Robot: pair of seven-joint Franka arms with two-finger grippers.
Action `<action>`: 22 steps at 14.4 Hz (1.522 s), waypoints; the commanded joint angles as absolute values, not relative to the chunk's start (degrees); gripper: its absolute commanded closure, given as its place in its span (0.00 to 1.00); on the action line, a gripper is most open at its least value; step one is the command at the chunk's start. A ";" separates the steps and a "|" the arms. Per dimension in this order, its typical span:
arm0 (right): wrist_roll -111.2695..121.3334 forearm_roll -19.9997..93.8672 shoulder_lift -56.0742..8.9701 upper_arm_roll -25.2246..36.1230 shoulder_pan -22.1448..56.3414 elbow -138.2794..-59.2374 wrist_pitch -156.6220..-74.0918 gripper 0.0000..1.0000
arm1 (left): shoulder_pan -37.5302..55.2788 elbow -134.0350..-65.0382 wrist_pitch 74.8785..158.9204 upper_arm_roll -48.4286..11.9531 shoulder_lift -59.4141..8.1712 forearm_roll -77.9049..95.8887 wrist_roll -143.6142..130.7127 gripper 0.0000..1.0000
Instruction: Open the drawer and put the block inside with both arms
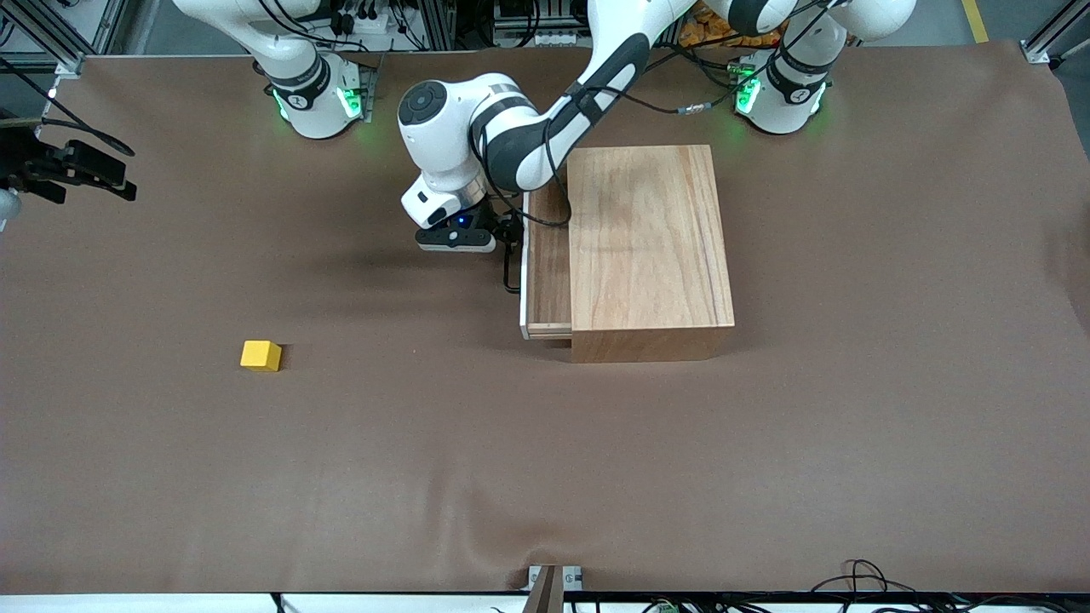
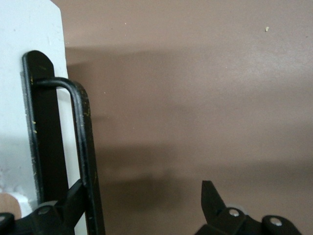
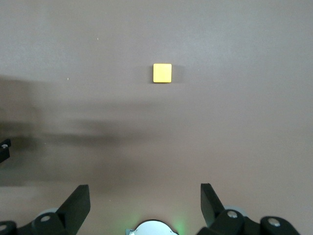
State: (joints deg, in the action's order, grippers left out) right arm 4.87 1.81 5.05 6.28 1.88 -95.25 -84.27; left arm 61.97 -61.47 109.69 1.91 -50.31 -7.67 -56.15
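I am watching the wooden box (image 1: 649, 238) as landmark; its drawer (image 1: 547, 264) is standing slightly pulled out toward the right arm's end; the left gripper (image 2: 142, 208) is sitting at the black handle (image 2: 80, 147), jaws spread, one finger (image 2: 63, 208) touching the loop; the block (image 1: 261, 355) is lying well apart from the box, nearer the camera; the right gripper (image 3: 145, 203), jaws released, is hanging high over bare brown table (image 1: 766, 468).

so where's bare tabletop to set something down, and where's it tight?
Bare brown table between the block and the wooden box, and along the front-camera edge. Crowded at the drawer front: the left gripper is open around its handle.
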 commanded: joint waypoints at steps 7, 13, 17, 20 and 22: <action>6.59 1.85 4.75 5.62 1.85 -96.77 -88.77 0.00 | 63.11 -59.68 117.59 0.26 -51.42 -6.42 -56.16 0.00; 6.59 1.85 4.66 5.62 1.93 -96.86 -88.77 0.00 | 63.11 -59.68 121.90 0.18 -52.03 -6.42 -56.34 0.00; 6.59 1.85 4.57 5.62 1.85 -96.94 -88.68 0.00 | 63.11 -59.68 124.27 0.17 -52.03 -5.54 -56.25 0.00; 6.59 1.85 4.40 5.62 1.85 -97.29 -88.77 0.00 | 63.11 -59.68 126.55 0.09 -52.03 -5.45 -56.25 0.00; 6.59 1.93 3.61 5.62 1.58 -97.29 -88.86 0.00 | 63.19 -59.68 128.49 -0.26 -52.03 -5.45 -56.16 0.00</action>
State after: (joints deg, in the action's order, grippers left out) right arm 6.03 1.80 4.10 5.74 1.96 -97.05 -88.43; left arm 62.90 -61.43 126.62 -0.03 -50.89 -6.70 -56.28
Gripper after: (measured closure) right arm 0.000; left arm 0.000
